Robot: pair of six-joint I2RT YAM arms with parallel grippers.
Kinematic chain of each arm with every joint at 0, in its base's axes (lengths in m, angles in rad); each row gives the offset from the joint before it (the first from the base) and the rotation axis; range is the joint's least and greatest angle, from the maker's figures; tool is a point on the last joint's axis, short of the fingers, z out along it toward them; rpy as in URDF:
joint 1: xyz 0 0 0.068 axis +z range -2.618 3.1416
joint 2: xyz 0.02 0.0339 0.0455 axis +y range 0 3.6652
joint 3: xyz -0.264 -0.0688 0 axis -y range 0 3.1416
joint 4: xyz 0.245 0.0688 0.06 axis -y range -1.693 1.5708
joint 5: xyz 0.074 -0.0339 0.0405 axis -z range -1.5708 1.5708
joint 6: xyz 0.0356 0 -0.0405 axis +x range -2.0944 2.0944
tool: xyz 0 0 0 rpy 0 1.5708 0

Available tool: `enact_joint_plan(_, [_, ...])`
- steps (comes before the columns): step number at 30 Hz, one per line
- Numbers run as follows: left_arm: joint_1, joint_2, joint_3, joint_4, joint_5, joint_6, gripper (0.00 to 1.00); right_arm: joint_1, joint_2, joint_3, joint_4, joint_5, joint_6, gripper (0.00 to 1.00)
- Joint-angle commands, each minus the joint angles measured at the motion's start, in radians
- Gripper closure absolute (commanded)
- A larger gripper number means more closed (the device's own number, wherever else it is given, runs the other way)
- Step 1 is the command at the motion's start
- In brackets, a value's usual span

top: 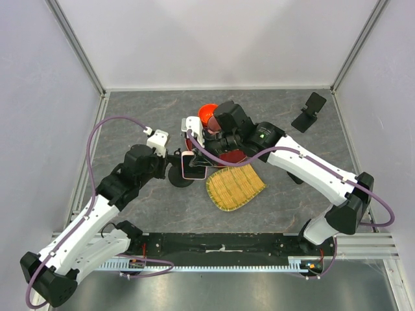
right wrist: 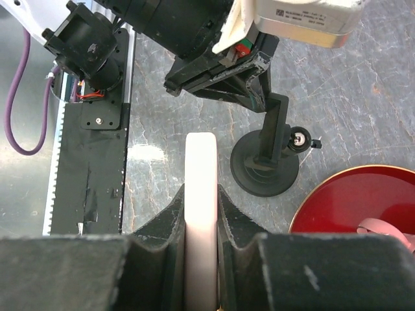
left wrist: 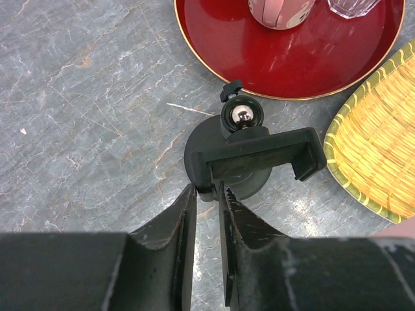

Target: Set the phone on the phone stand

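A black phone stand (left wrist: pixel 249 152) with a round base, a ball joint and a clamp bracket stands on the grey table, left of the red tray. My left gripper (left wrist: pixel 207 189) is shut on the left end of its bracket. In the top view the left gripper (top: pixel 172 157) reaches the stand (top: pixel 181 178) from the left. My right gripper (right wrist: pixel 201 191) is shut on a pale pink phone (right wrist: pixel 201 175), held edge-on a little right of the stand (right wrist: pixel 266 170). In the top view the phone (top: pixel 193 166) hangs just right of the stand, under the right gripper (top: pixel 200 157).
A round red tray (left wrist: pixel 305 65) holds a pink cup (left wrist: pixel 280 11) and a glass (left wrist: pixel 353 5). A yellow woven bamboo tray (top: pixel 235 188) lies right of the stand. A second black stand (top: pixel 310 111) is at the back right. A red bowl (top: pixel 207 113) sits behind the arms.
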Motion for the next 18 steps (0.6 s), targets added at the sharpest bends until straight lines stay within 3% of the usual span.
enact_joint_plan(1, [0.008, 0.003, -0.005, 0.062, 0.019, 0.045, 0.75, 0.003, -0.012, 0.064, 0.086, -0.065, -0.03, 1.0])
enact_joint_plan(8, [0.016, 0.005, -0.015, 0.111, 0.044, 0.048, 0.78, 0.009, 0.026, 0.076, 0.091, -0.022, -0.018, 1.0])
enact_joint_plan(14, [0.031, 0.034, -0.008, 0.114, 0.125, 0.088, 0.97, 0.029, 0.031, 0.056, 0.157, -0.036, -0.095, 1.0])
enact_joint_plan(18, [0.033, 0.022, -0.005, 0.087, 0.151, 0.124, 0.98, 0.029, 0.037, 0.03, 0.214, -0.131, -0.168, 1.0])
